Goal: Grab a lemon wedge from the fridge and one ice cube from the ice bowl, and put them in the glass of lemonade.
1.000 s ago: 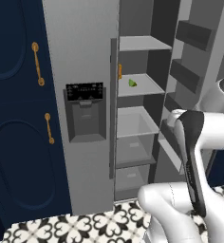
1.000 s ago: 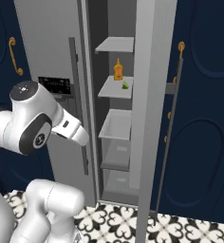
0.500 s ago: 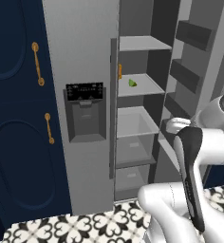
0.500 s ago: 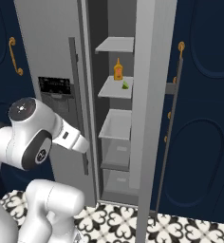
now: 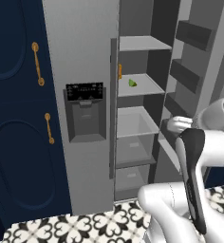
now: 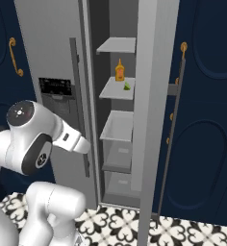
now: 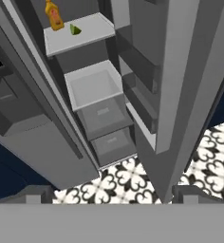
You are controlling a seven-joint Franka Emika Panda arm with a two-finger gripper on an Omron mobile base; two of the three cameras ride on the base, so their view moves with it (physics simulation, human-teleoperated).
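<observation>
The tall grey fridge (image 5: 80, 47) stands with its right door (image 5: 194, 52) swung open. On the second shelf lies the tiny yellow-green lemon wedge (image 5: 132, 83) (image 6: 127, 86), seen near the top left of the hand view (image 7: 75, 30). My gripper (image 7: 112, 195) is open and holds nothing, its tips spread wide at the bottom of the hand view. It hangs back from the fridge, well below and away from the wedge, looking at the drawers and floor. The ice bowl and the glass of lemonade are out of view.
An orange bottle (image 6: 119, 70) (image 7: 53, 14) stands just left of the wedge on the same shelf. Below are a white bin (image 7: 92, 85) and two grey drawers (image 7: 104, 116). Door shelves (image 5: 192, 35) jut from the open door. Navy cabinets with brass handles (image 5: 36, 64) flank the fridge.
My arm has folded lower and drawn back from the fridge; its elbow has sunk in both base views. The fridge, wedge and bottle have not moved.
</observation>
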